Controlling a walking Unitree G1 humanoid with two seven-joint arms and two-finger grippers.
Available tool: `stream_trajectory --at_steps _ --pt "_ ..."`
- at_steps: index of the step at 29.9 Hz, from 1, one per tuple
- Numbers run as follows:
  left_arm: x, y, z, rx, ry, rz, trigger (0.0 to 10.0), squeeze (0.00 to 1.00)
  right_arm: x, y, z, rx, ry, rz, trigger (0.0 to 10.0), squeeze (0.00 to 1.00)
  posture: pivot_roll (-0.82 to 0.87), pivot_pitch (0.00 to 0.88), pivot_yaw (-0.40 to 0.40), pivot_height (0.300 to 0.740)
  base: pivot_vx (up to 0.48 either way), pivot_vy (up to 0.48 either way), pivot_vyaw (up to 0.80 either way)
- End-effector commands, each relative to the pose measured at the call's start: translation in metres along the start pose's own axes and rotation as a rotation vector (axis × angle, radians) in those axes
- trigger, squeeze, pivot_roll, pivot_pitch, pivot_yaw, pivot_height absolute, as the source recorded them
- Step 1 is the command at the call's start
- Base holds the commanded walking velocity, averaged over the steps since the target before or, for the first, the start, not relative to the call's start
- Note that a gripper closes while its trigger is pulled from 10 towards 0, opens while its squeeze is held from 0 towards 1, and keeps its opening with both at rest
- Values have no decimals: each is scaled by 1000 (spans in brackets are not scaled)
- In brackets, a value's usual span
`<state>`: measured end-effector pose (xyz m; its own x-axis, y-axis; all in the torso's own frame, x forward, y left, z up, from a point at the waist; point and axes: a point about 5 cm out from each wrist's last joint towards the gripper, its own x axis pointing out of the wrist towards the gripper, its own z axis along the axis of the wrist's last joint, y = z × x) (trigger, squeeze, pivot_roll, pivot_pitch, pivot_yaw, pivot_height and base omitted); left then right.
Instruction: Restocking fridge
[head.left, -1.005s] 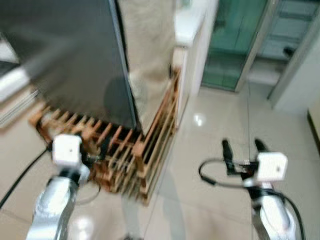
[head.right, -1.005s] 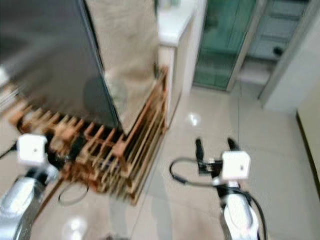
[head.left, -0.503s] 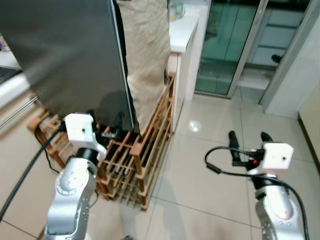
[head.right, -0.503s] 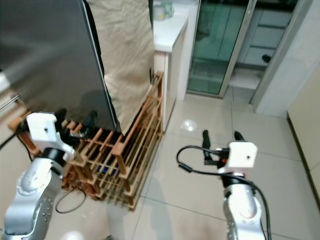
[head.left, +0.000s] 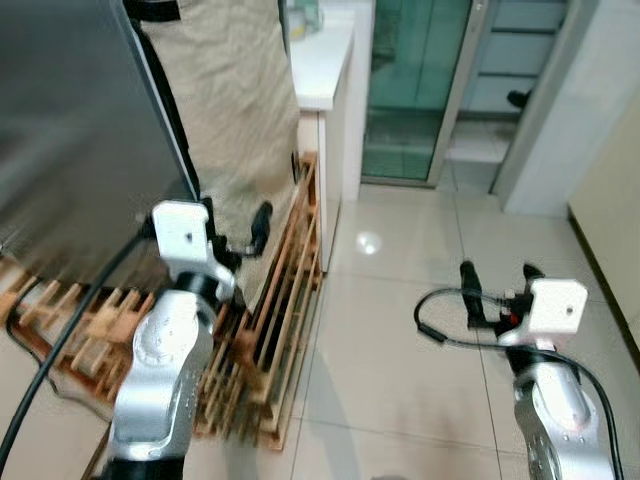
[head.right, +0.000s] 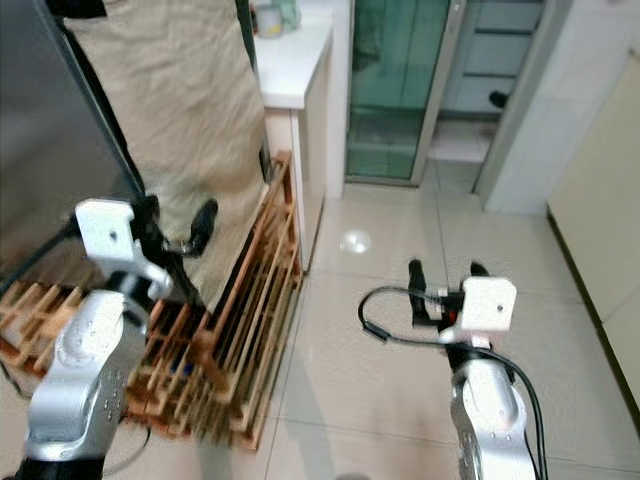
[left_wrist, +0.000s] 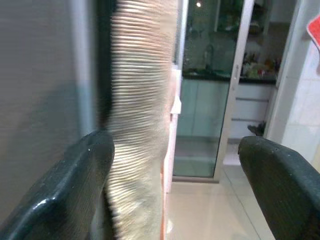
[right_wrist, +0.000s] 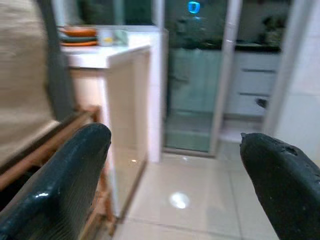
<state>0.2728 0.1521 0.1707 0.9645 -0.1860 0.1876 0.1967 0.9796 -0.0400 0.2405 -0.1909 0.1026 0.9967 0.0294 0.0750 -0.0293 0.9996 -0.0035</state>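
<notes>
Fridge (head.left: 70, 130), no legible writing

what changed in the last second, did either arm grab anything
The left gripper rose from low in front of the wooden rack to the edge of the dark fridge door, beside the beige cloth. It grabbed nothing. The right gripper stayed open over the tiled floor. The camera shifted too.

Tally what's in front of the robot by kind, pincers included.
Pincers: 2 (left pincer, right pincer, both open and holding nothing)
Wooden slatted racks: 1 (wooden rack)
Dark fridge doors: 1 (fridge door)
Beige cloths: 1 (beige cloth)
White counters: 1 (counter)
Total: 6
</notes>
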Motion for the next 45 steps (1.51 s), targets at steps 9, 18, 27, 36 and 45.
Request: stream_trajectory --at_steps 9,18,27,36,45 --pt "11 1 6 -12 2 19 10000 0 0 13 -7 15 32 46 10000 0 -146 0 35 740 0 0 0" --pt "17 -5 2 -30 28 -10 10000 0 1 14 -8 14 37 49 10000 0 -158 0 36 740 0 0 0" --pt "22 -8 -11 -51 99 3 10000 0 2 15 -9 7 35 56 10000 0 -171 0 42 740 0 0 0" --pt "26 -11 -8 -63 91 -33 10000 0 1 14 -10 6 38 53 10000 0 -177 0 49 740 0 0 0" --pt "41 -13 -5 -53 89 -69 10000 0 4 16 -13 7 38 55 10000 0 -181 0 55 740 0 0 0"
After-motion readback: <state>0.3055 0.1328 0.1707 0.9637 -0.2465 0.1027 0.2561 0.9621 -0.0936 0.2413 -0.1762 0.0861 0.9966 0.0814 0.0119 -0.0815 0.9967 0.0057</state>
